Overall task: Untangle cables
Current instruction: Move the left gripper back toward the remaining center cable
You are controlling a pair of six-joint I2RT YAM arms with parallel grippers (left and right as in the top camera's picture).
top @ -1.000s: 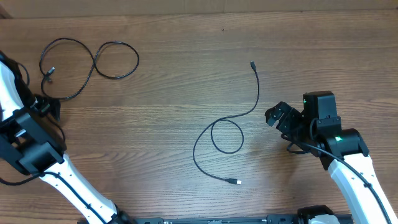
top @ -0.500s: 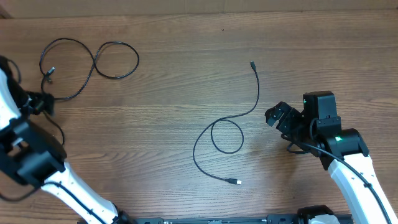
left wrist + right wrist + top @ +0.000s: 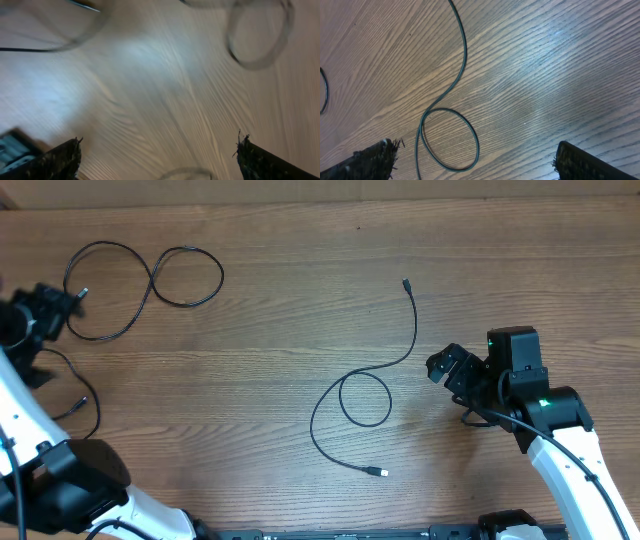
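Note:
Three thin black cables lie apart on the wooden table. One forms a double loop (image 3: 150,275) at the far left. A second (image 3: 365,395) lies mid-table with one loop and plugs at both ends. A third, short one (image 3: 88,395) curves at the left edge. My left gripper (image 3: 52,302) is open beside the double loop's left end; its wrist view is blurred, showing smeared cable loops (image 3: 260,40) and spread jaws (image 3: 160,161) holding nothing. My right gripper (image 3: 445,365) stands open just right of the middle cable, whose loop (image 3: 450,140) lies ahead of the empty right gripper (image 3: 475,165).
The table's far edge (image 3: 320,194) runs along the top of the overhead view. The left arm's white link (image 3: 25,425) crosses the left edge near the short cable. The right arm's body (image 3: 545,410) fills the lower right.
The left arm has swung away from me toward the double-loop cable, uncovering the short cable at the left edge. The right arm and the cables have stayed put.

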